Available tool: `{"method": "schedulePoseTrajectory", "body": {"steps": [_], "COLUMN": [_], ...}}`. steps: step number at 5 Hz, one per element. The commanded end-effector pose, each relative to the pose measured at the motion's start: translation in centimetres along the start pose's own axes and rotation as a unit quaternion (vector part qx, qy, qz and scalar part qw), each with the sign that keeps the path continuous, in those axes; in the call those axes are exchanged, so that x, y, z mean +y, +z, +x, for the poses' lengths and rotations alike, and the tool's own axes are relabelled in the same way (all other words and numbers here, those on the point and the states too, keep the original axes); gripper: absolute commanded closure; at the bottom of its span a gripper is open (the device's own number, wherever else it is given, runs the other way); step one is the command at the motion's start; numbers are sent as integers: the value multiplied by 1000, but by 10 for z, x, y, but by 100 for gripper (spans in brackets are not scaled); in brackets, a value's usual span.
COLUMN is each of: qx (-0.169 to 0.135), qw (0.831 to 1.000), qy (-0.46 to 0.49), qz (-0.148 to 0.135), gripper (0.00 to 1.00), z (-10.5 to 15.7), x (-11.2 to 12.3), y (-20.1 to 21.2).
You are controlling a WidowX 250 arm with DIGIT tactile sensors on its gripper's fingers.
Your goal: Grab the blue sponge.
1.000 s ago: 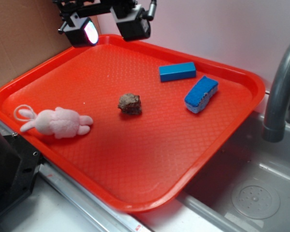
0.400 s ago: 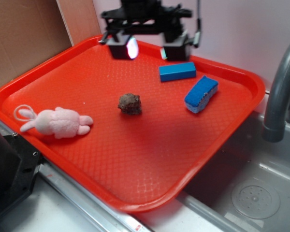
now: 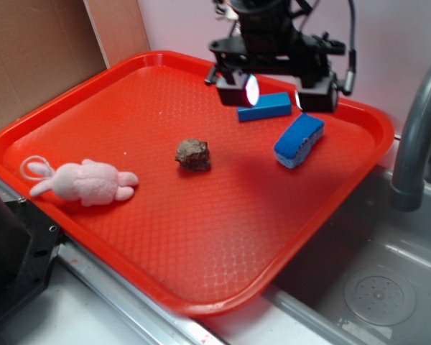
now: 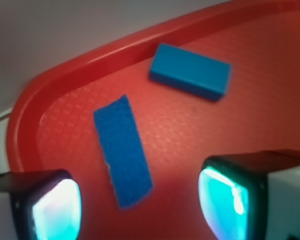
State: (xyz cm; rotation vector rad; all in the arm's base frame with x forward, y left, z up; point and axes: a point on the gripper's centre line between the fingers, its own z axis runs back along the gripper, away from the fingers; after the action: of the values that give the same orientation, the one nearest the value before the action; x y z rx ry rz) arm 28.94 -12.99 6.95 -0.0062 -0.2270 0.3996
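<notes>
The pincer (image 3: 276,91) hangs released, empty; the blue sponge (image 4: 122,150) lies below its fingers, long axis running nearly straight between them.

Bright even light, soft shadows on the tray (image 3: 72,122), wrist view blurred, glowing pads (image 4: 55,212)

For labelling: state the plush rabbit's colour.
Pale pink plush rabbit, clearest in the exterior view.

rough blue sponge (image 3: 299,139) on a glossy, textured plastic tray (image 3: 201,237)
</notes>
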Motion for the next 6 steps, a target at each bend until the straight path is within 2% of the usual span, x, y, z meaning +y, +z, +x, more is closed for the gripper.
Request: {"method": "schedulePoseTrajectory", "body": {"steps": [1,2,3,4,5,6], "qx": [19,38,48,41,-19,-6], "qw": [1000,999,999,999,995,996], "qy": [-16,-6,1,-12,-31,-1], "qz": [-13,7,1,-25,-88,-93], "gripper": [0,73,100,100,100,100], "z": [28,32,32,20,12,4], "x": [-11,8,20,59,105,133], "y": [-27,-42,-28,28,76,130]}}
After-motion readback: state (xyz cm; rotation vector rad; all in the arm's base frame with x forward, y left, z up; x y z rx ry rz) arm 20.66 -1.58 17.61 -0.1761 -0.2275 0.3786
